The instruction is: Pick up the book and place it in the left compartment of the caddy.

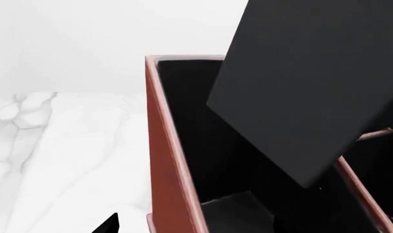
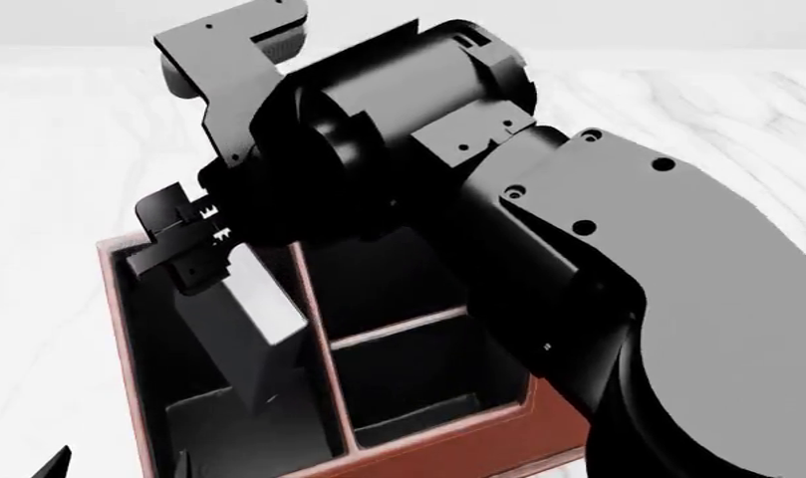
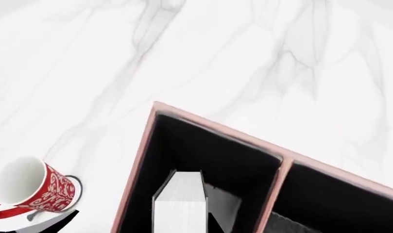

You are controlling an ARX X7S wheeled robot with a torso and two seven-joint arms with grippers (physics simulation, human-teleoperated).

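The right hand is clamped on the top of the book, which hangs, tilted, above the left compartment of the caddy. Its page edges face up and open room shows around it. The left hand shows too little to judge.

- The head view looks down from high up, with a big dark robot arm filling most of it.
- The left wrist view sits very close beside the caddy, looking along its side wall.
- The right wrist view looks straight down into it.
- All three show the caddy and the book.
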